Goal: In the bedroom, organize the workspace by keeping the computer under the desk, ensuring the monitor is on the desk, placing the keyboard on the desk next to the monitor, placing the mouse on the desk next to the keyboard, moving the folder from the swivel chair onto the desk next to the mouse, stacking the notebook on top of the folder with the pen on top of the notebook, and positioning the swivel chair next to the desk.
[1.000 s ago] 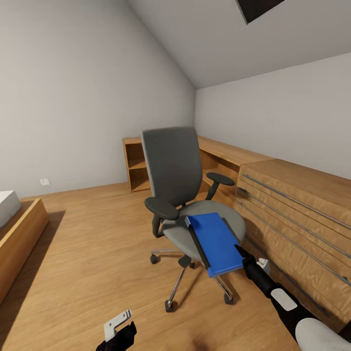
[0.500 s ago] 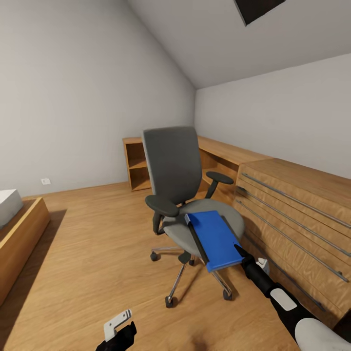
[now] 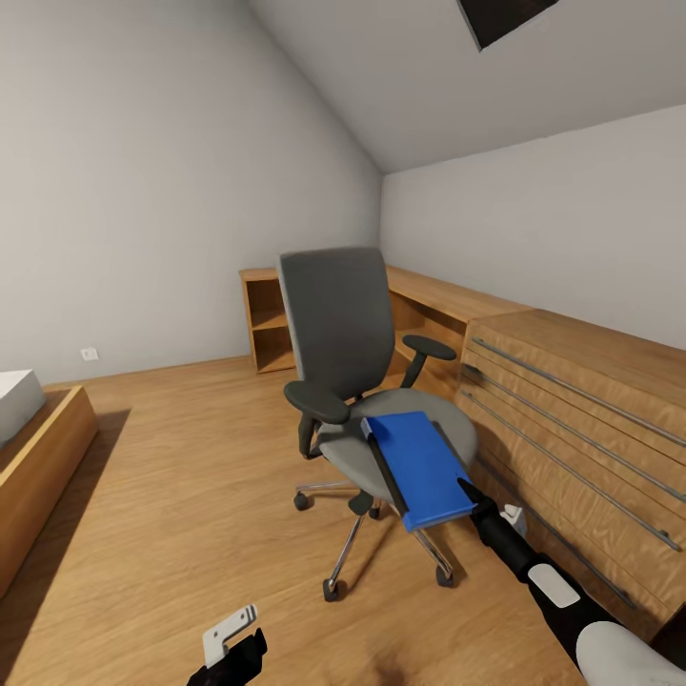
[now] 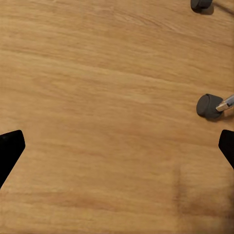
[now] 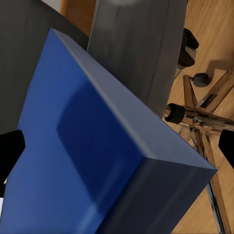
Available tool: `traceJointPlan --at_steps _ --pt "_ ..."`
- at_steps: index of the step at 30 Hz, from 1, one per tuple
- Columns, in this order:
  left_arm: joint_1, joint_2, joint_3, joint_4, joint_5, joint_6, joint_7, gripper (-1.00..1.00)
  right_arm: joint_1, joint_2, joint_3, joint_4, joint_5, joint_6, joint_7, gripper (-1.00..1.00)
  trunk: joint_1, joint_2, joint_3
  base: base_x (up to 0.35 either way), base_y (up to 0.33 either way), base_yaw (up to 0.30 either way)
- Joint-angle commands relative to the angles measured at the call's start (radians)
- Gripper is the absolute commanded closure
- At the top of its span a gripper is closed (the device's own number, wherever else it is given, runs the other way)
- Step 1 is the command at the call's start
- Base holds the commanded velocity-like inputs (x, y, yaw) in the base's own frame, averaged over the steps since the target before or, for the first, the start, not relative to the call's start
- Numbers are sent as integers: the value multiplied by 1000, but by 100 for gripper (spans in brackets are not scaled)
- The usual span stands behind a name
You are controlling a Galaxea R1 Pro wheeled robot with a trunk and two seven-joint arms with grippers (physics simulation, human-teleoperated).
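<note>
A grey swivel chair [image 3: 338, 314] stands mid-room on the wood floor. A blue folder [image 3: 419, 467] lies on its seat, its near end jutting past the seat's front edge. My right gripper [image 3: 469, 491] is at the folder's near right corner. In the right wrist view the folder [image 5: 87, 146] lies close up between the gripper's [image 5: 117, 146] widely spread fingers [image 5: 9, 146], which stand open. My left gripper [image 3: 233, 657] hangs low over bare floor, open [image 4: 117, 151], with a chair caster [image 4: 208, 106] nearby. Desk, monitor, keyboard, mouse, notebook and pen are out of view.
A wooden dresser with metal rails [image 3: 581, 410] runs along the right wall, close to the chair. A low wooden shelf unit [image 3: 267, 324] sits against the far wall. A wooden bed frame [image 3: 38, 457] is at the left. Open floor lies between bed and chair.
The view shifted slightly a second ago, and the folder's near end now sits a little higher in the picture. Since half a second ago nothing has moved.
</note>
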Motion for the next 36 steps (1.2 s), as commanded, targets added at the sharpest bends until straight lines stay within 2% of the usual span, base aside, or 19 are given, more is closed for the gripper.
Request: traceJointPlan --at_steps 1,14,15,21,32,36 --pt "0 0 -2 -2 4 4 6 -100 -1 0 -2 1 -7 10 3 -100 0 0 -1 0 0 0" --pt "0 0 -2 -2 4 4 6 -100 -1 11 20 -2 15 11 5 -100 0 0 -1 0 0 0" --pt "0 0 -2 -2 4 4 6 -100 -1 11 20 -2 15 11 5 100 0 0 -1 0 0 0" --pt "0 0 -2 -2 4 4 6 -100 -1 12 20 -1 16 11 5 100 0 0 -1 0 0 0" --pt "0 0 -2 -3 4 5 8 -100 -1 12 19 -2 17 11 8 100 -42 77 33 0 0 0" --pt "0 0 -2 -3 4 5 9 -100 -1 11 19 -3 19 10 65 100 -58 105 46 0 0 0"
